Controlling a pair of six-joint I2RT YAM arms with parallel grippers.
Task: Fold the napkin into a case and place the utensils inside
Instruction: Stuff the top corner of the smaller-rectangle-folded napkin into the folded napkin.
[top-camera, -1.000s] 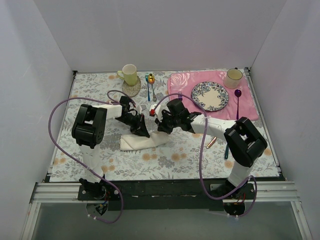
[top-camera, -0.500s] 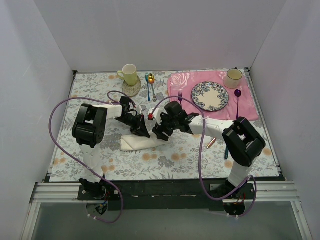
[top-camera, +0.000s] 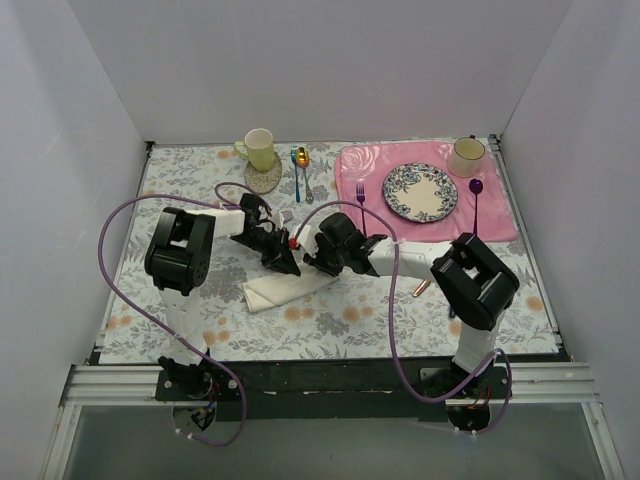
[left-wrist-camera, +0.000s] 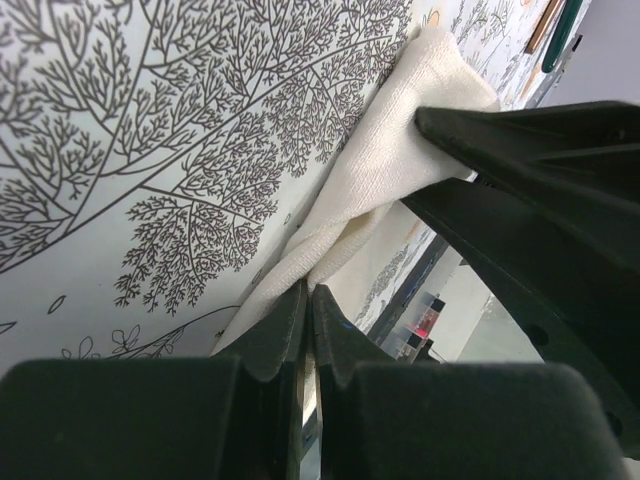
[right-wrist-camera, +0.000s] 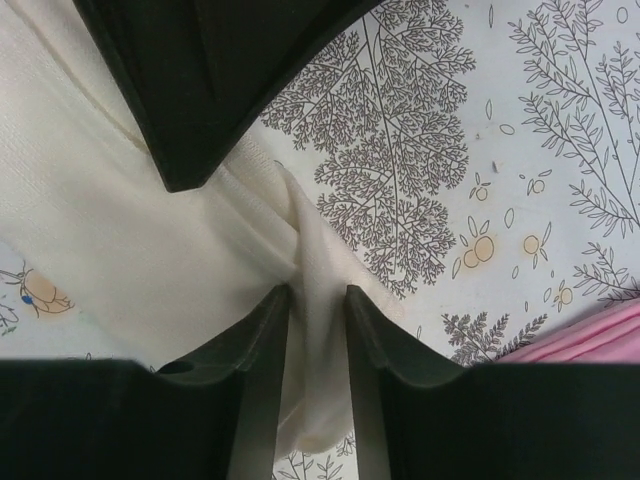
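Folding unfinished: your left fingers (left-wrist-camera: 265, 345) clench the napkin (left-wrist-camera: 380, 170), right fingers (right-wrist-camera: 255, 350) straddle it (grip unclear); utensils (top-camera: 422, 288) lie outside.

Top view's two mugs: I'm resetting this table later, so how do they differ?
The yellow-green mug stands on a round coaster on the left; the cream mug sits on the pink placemat at the right corner. The yellow-green mug's handle points left; the cream mug's handle cannot be made out. Both stand upright near the back edge.
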